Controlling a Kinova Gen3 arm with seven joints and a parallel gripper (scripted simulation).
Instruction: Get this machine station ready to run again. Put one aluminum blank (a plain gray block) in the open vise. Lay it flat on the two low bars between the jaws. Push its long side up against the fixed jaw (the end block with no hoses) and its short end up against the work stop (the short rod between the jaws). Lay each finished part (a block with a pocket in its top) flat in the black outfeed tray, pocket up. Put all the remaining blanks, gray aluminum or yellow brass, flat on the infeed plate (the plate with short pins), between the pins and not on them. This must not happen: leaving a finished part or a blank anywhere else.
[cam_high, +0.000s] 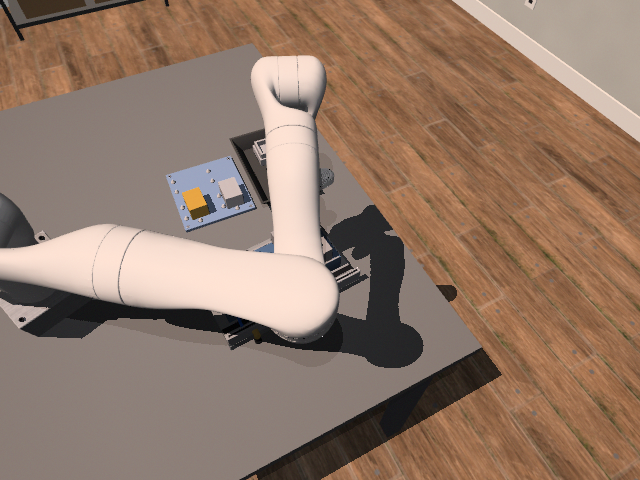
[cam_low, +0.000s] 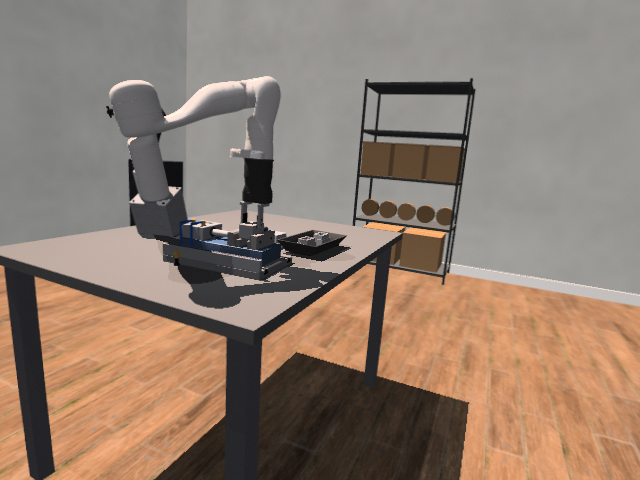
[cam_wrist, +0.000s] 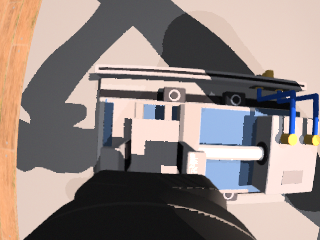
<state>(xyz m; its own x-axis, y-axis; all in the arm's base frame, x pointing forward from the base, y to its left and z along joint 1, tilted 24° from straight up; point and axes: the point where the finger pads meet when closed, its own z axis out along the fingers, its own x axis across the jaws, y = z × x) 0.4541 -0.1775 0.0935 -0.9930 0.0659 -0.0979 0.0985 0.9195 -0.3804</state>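
jaws of the black two-finger gripper, fairly wide apart, are closed on a plain gray aluminum block in the blue-and-gray metal vise; a yellow brass block is seated on the blue pinned plate.

The top view looks steeply down on the table and arm; the exterior view stands farther back, past a table corner, facing a wall and shelf. The wrist view looks down closely past the gripper at the vise, which all three share.
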